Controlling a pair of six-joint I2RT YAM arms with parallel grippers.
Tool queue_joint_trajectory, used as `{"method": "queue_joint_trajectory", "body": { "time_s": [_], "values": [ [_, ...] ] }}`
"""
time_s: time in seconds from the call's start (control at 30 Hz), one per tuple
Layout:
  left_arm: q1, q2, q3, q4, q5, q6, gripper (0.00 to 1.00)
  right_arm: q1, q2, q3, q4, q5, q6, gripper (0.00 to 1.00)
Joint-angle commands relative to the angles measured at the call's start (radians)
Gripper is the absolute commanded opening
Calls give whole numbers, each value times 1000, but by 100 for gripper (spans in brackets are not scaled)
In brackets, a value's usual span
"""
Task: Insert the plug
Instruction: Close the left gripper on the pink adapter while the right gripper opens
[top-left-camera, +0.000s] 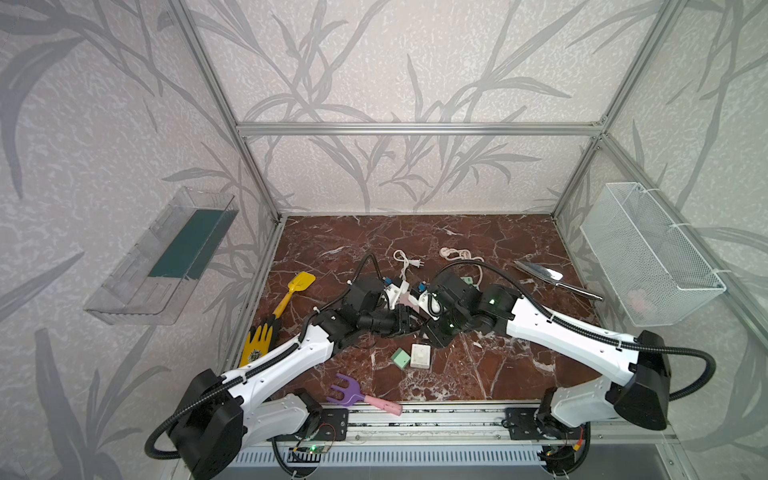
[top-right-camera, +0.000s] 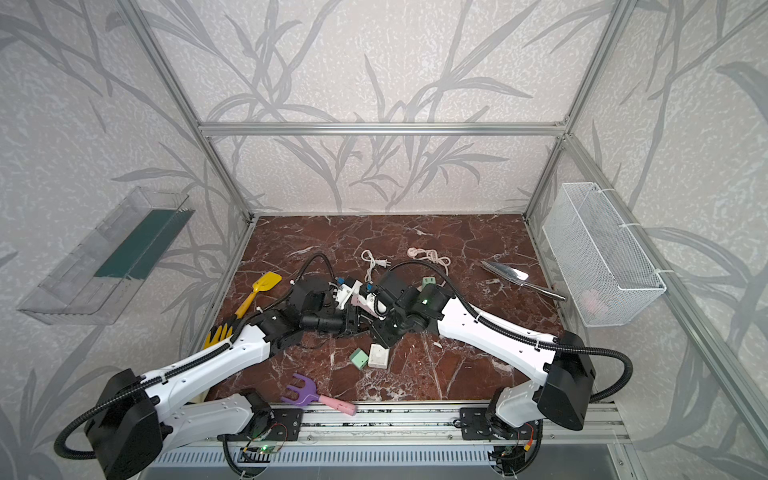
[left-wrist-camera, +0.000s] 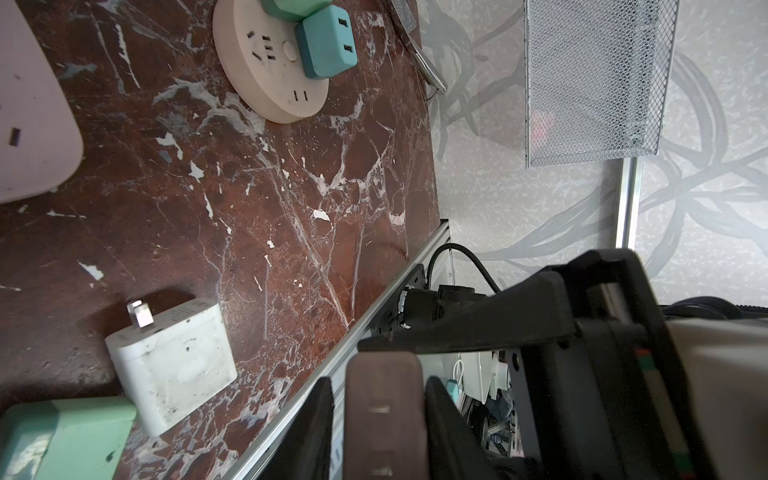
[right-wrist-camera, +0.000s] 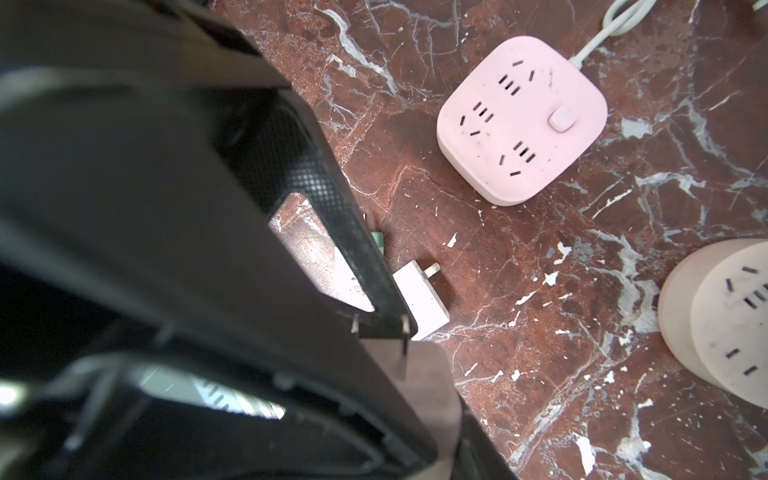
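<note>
A dull pink plug (left-wrist-camera: 384, 415) hangs in the air where my two grippers meet above the middle of the table. My left gripper (left-wrist-camera: 380, 419) has a black finger against each side of the plug's body. My right gripper (right-wrist-camera: 432, 415) is shut on the same plug (right-wrist-camera: 428, 386), and two metal prongs stick out past the left gripper's fingertip. A pink square power strip (right-wrist-camera: 521, 120) lies flat on the marble beyond, its sockets empty. In a top view the grippers (top-left-camera: 415, 326) sit tip to tip and hide the plug.
A round beige power strip (left-wrist-camera: 270, 62) carries teal adapters (left-wrist-camera: 328, 41). A white adapter (top-left-camera: 420, 356) and a green one (top-left-camera: 400, 358) lie near the front. Around them are a yellow shovel (top-left-camera: 297, 291), a purple rake (top-left-camera: 349, 390), a metal trowel (top-left-camera: 548, 276) and a wire basket (top-left-camera: 648, 253).
</note>
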Motion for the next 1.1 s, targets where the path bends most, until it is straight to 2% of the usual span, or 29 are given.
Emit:
{"method": "queue_joint_trajectory", "body": {
  "time_s": [0.0,0.13,0.27,0.33,0.37,0.4,0.5,0.63,0.9,1.07],
  "values": [
    [-30,9,-2,-19,113,5,35,-27,21,73,151,74,0,0],
    [-33,11,1,-16,118,5,32,-32,29,87,158,89,-2,0],
    [-34,12,-5,1,119,-4,22,-43,34,90,164,84,2,3],
    [-34,19,-6,11,119,-7,12,-47,38,90,168,75,7,10],
    [-35,24,-6,13,119,-10,3,-49,42,90,168,71,12,16],
    [-35,27,-5,13,115,-10,0,-54,45,90,171,65,17,24],
    [-33,36,-11,15,86,-9,0,-67,53,91,172,42,37,44],
    [-15,52,-18,38,22,-12,0,-88,49,92,157,14,53,58],
    [53,97,0,144,-18,-55,0,-108,-13,67,94,52,46,70],
    [66,86,3,159,-106,-71,0,-152,-118,-8,141,65,131,71]
  ]
}}
